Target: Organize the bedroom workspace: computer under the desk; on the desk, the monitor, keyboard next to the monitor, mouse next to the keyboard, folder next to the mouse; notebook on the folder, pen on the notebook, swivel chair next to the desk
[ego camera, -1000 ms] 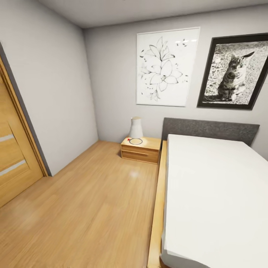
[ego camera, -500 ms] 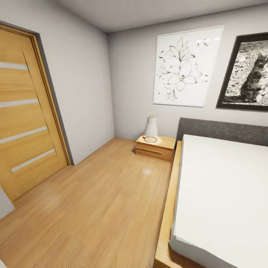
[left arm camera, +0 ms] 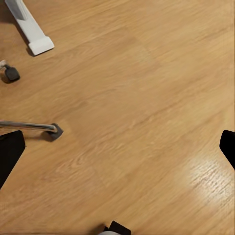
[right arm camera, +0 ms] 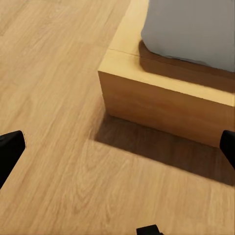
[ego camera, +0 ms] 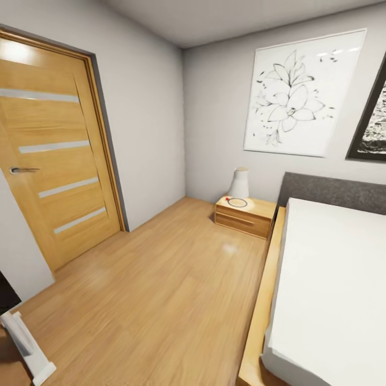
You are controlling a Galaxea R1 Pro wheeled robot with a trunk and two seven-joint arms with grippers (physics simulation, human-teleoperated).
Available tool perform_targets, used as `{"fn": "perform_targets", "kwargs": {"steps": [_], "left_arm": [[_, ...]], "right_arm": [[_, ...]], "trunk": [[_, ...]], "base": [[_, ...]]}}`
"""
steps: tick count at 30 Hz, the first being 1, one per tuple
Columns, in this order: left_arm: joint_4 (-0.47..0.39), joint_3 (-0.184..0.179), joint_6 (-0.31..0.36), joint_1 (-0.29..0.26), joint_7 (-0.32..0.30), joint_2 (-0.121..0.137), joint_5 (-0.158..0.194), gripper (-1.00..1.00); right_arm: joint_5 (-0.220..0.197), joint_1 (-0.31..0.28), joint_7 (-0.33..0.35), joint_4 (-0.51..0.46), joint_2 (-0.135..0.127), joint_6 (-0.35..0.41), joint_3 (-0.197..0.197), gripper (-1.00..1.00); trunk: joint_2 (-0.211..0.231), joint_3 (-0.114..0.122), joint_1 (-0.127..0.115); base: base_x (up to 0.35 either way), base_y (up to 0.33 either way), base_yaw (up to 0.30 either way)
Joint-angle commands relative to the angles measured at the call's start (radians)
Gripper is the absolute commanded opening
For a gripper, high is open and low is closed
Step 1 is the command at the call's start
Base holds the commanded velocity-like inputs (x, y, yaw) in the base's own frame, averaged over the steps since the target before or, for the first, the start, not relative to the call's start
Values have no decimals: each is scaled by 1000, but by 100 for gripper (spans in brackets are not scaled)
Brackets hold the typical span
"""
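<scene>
A white leg with a flat foot, part of the desk [ego camera: 28, 344], pokes into the lower left corner of the head view. The same desk foot [left arm camera: 31, 30] lies on the wood floor in the left wrist view. Near it are a chrome base arm of the swivel chair [left arm camera: 29, 126] and one of its casters [left arm camera: 11, 73]. My left gripper [left arm camera: 117, 152] hangs open over bare floor, its dark fingertips [left arm camera: 10, 152] far apart. My right gripper [right arm camera: 117, 147] is open too, above the floor beside the bed's corner. The computer, monitor, keyboard, mouse, folder, notebook and pen are out of view.
A bed [ego camera: 332, 279] with a wooden frame [right arm camera: 161, 98] fills the right side. A low wooden nightstand [ego camera: 244, 214] with a white lamp [ego camera: 239, 183] stands by the far wall. A closed wooden door [ego camera: 53, 161] is on the left. Open wood floor lies between.
The camera has swung left: the door now shows almost whole, the bed and pictures have slid right, and the desk's white foot has come into the lower left corner.
</scene>
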Motion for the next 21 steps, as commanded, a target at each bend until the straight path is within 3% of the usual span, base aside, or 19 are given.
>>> {"fn": "perform_targets", "kwargs": {"steps": [1,12,21], "left_arm": [[-1,5,-1,0,-10,0,6,100],[-1,5,0,0,-10,0,6,100],[-1,5,-1,0,-10,0,6,100]], "right_arm": [[4,0,-4,0,0,-2,-1,100],[4,0,-4,0,0,-2,-1,100],[4,0,-4,0,0,-1,-1,100]], "trunk": [[-1,-1,0],[-1,-1,0],[-1,-1,0]], "base": [[-1,0,273],[14,0,273],[266,0,273]]}}
